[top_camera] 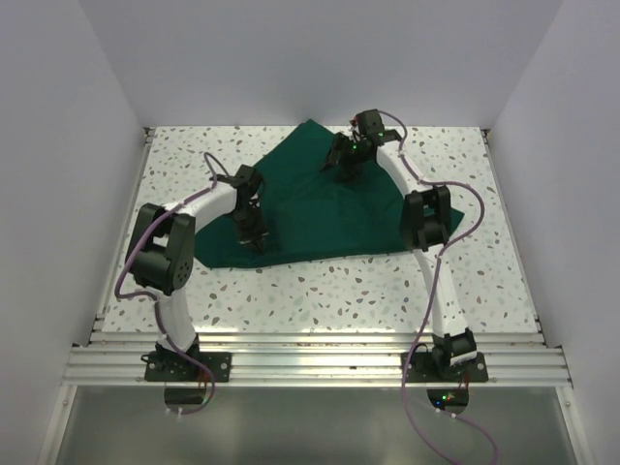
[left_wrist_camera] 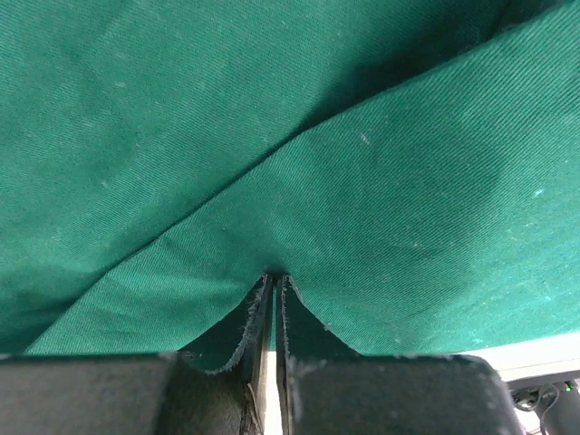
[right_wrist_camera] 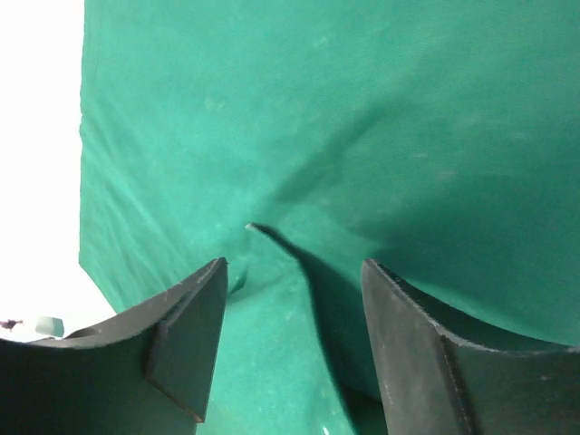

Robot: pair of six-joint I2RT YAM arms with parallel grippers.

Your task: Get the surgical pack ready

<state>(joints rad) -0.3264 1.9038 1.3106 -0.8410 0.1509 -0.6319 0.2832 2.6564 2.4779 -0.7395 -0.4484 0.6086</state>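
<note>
The surgical pack point(top_camera: 310, 208) is a dark green fabric drape lying partly folded on the speckled table, a flap turned over its middle. My left gripper point(top_camera: 249, 235) stands at the drape's near left part, shut on a pinch of the green cloth point(left_wrist_camera: 275, 276). My right gripper point(top_camera: 344, 171) hovers over the far part of the drape, open, with a small raised corner of cloth point(right_wrist_camera: 258, 228) just beyond its fingertips point(right_wrist_camera: 216, 272). Whatever the drape covers is hidden.
The speckled table point(top_camera: 339, 291) shows around the drape. White walls close it in on the left, back and right. An aluminium rail point(top_camera: 310, 363) runs along the near edge where both arm bases are bolted.
</note>
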